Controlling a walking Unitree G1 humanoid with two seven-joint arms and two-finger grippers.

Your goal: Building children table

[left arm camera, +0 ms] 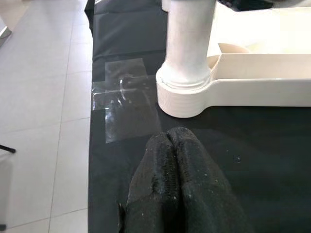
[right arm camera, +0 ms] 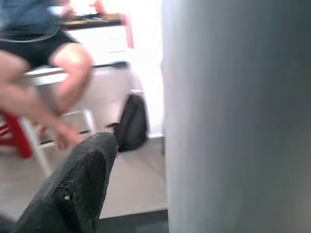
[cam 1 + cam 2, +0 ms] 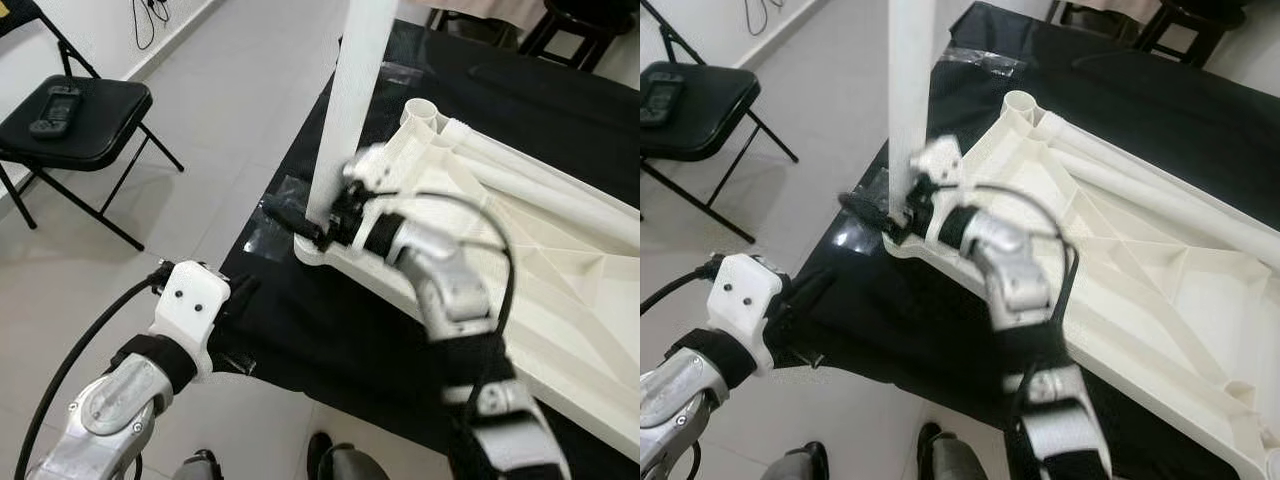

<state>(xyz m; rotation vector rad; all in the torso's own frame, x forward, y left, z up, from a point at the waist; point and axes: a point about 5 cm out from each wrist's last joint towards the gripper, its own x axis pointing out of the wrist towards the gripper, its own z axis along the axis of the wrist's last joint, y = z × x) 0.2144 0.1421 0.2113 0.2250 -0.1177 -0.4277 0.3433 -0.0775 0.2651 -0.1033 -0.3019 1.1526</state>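
white plastic tabletop [image 3: 520, 260] lies upside down on a black cloth [image 3: 330, 340] covering the desk, with one white leg [image 3: 345, 110] standing upright in its corner socket at about 9 o'clock of the tabletop. the right pincer [image 3: 325, 222] is open around that leg near its base. the left pincer [image 1: 172, 160] rests on the cloth at the leg's 7 o'clock, fingers pressed together holding nothing, near clear tape [image 1: 126, 99]; a black folding chair [image 3: 80, 120] stands at 10 o'clock.

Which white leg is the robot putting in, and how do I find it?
Find the white tabletop lying upside down on the black cloth. At its near corner one table leg stands upright, with the right gripper at its base. The other legs lie flat.
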